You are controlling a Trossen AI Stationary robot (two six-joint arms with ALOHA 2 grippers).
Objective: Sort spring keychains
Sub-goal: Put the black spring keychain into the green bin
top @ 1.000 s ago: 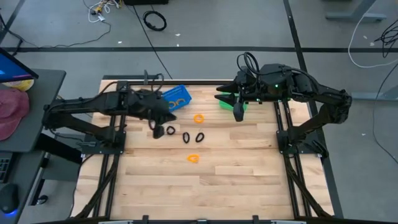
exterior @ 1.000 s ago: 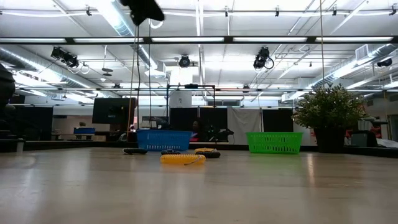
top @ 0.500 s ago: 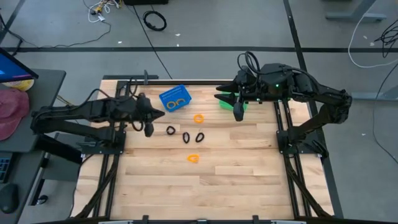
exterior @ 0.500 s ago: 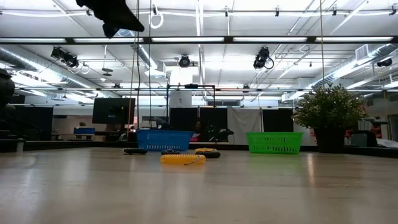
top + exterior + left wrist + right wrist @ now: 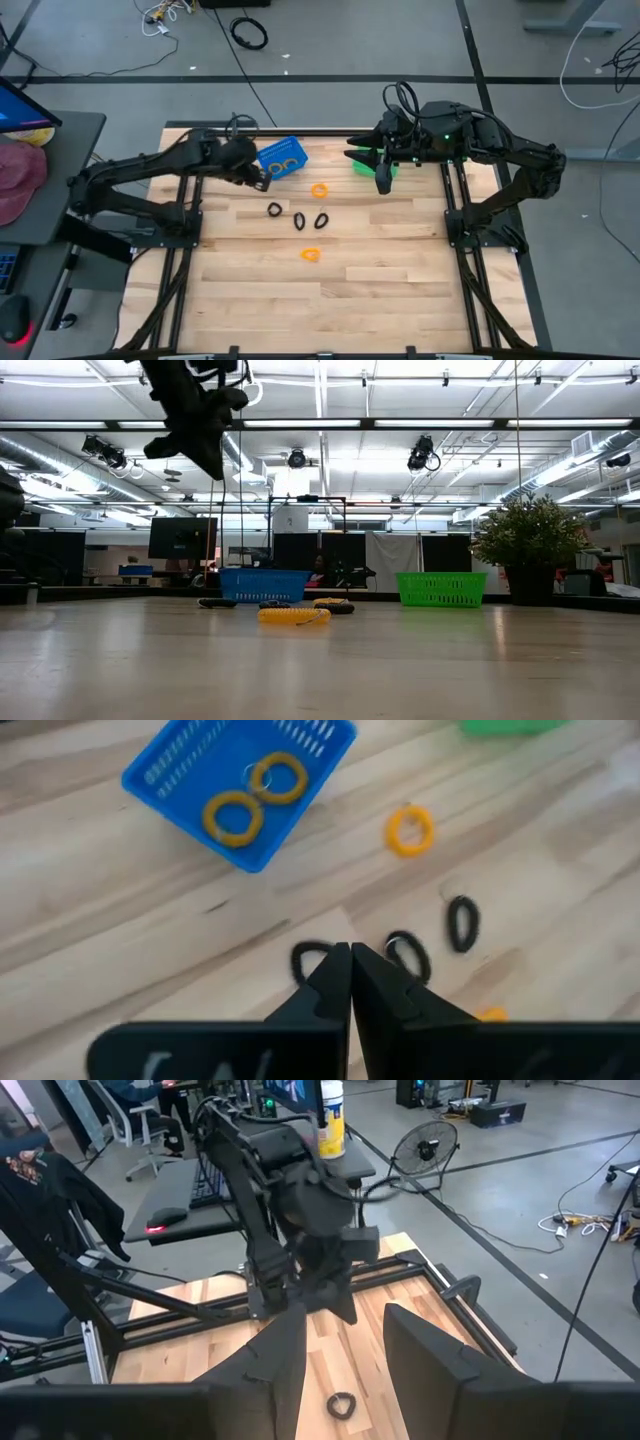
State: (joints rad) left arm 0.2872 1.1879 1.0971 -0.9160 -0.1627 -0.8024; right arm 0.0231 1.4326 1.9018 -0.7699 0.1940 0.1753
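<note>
A blue plastic slatted basket (image 5: 282,156) near the table's far edge holds 2 orange coiled spring keychains (image 5: 255,798). The left gripper (image 5: 262,180), fingers pressed together and empty, hovers beside it. 3 black coiled rings (image 5: 298,216) and 2 orange ones (image 5: 315,221) lie mid-table. The right gripper (image 5: 383,183), fingers spread, hangs over the green plastic basket (image 5: 372,166).

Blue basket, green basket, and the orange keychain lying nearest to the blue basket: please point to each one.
Blue basket (image 5: 178,762): left wrist view, on its slotted floor.
Green basket (image 5: 441,589): low view, on its front wall.
Orange keychain (image 5: 410,829): left wrist view, on its coiled ring.
</note>
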